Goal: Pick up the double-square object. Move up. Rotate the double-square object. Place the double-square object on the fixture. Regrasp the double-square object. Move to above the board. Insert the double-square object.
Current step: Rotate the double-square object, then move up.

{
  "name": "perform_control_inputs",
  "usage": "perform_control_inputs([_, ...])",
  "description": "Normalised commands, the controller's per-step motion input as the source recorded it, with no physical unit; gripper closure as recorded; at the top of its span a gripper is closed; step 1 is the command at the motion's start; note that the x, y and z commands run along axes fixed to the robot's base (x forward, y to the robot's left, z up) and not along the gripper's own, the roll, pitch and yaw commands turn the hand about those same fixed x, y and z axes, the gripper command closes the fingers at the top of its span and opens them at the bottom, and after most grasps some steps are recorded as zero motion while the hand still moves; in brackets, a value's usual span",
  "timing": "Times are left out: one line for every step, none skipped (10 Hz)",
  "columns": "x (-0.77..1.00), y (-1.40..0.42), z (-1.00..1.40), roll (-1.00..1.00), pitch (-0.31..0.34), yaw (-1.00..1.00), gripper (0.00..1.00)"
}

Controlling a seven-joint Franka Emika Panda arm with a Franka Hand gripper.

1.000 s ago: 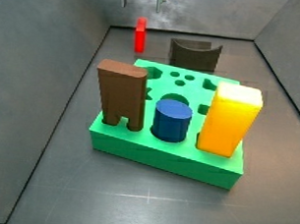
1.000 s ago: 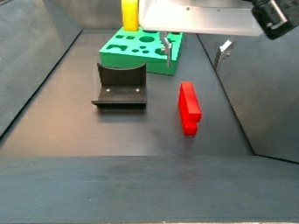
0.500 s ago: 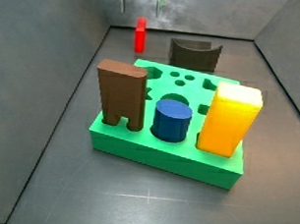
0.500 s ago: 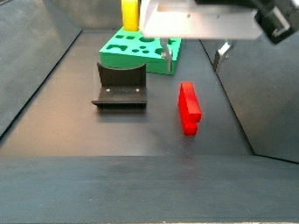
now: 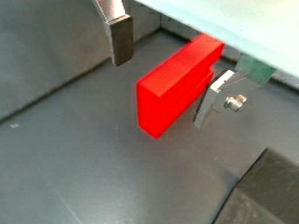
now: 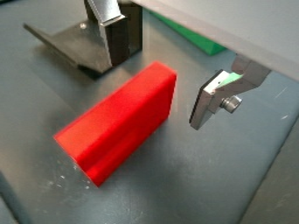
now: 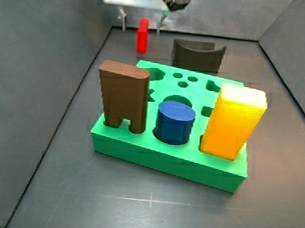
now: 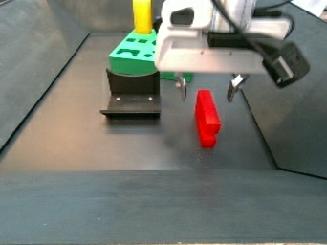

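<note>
We hold our gripper [image 5: 170,74] right over the double-square object [image 5: 176,86], ready to grab it.

Our fingers [image 6: 112,26] are spread wide, one on each side of the red piece, and they do not touch it. We think that gap lets them slide down around it before they squeeze. The piece stands on the dark floor, near the fixture [image 8: 132,92] and well apart from the green board [image 7: 166,137]. Both wrist views show the gaps beside the fingers up close. In a side view we see the whole board, with the brown block [image 7: 122,93], the blue cylinder [image 7: 175,121] and the yellow block [image 7: 234,120] standing in it.
</note>
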Motion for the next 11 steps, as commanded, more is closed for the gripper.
perform_control_inputs([0.04,0.03,-0.96,0.06,-0.015,-0.02,0.0])
perform_control_inputs([0.04,0.02,-0.78,0.06,-0.008,-0.02,0.0])
perform_control_inputs([0.04,0.02,-0.65,0.07,-0.011,-0.02,0.0])
perform_control_inputs([0.03,0.02,-0.52,0.08,-0.017,-0.02,0.0])
perform_control_inputs([0.03,0.02,-0.4,0.08,-0.019,-0.02,0.0])
perform_control_inputs([0.03,0.02,-0.23,0.09,-0.019,-0.02,0.0])
perform_control_inputs([0.0,0.0,0.0,0.0,0.0,0.0,1.0])
perform_control_inputs([0.0,0.0,0.83,0.0,0.0,0.0,1.0])
perform_control_inputs([-0.02,-0.01,0.8,0.0,0.015,0.0,1.0])
perform_control_inputs([-0.03,-0.01,0.74,-0.01,0.022,0.0,1.0])
perform_control_inputs([-0.02,-0.01,0.57,-0.02,0.036,0.0,1.0])
